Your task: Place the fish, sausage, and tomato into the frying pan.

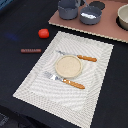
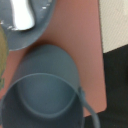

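The frying pan (image 1: 91, 15) sits on the brown board (image 1: 107, 27) at the back. In the wrist view, the pan (image 2: 42, 22) holds the white fish (image 2: 22, 15). The red tomato (image 1: 43, 33) lies on the black table at the exterior view's left, off the placemat. The dark red-brown sausage (image 1: 31, 50) lies a little nearer on the table, also off the placemat. Neither the arm nor the gripper shows in either view. The wrist camera looks down on the pot and the pan.
A deeper blue-grey pot (image 1: 67, 9) stands beside the pan and fills much of the wrist view (image 2: 42, 92). A beige bowl (image 1: 123, 17) and a dark lid (image 1: 97, 5) are on the board. The placemat (image 1: 35, 82) carries a round plate (image 1: 68, 66), knife (image 1: 80, 57) and fork (image 1: 65, 80).
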Motion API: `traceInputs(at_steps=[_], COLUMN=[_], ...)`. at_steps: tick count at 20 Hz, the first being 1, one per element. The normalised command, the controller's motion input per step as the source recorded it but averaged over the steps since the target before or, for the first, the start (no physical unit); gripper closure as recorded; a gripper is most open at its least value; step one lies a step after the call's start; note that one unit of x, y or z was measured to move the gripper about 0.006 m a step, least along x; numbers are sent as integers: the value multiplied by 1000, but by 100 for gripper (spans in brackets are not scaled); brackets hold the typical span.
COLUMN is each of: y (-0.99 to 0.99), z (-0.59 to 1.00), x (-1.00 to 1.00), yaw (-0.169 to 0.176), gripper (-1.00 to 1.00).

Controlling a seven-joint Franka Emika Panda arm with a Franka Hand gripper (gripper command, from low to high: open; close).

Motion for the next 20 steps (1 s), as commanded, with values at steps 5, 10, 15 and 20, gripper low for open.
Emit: traceInputs(at_steps=[5,10,15,20], y=[-907,-898,-856,-806], z=[-3,-82,-186,-281], x=[-419,-422,-471,-525], yaw=[0,0,0,0], gripper=[-100,-100,-100,-100])
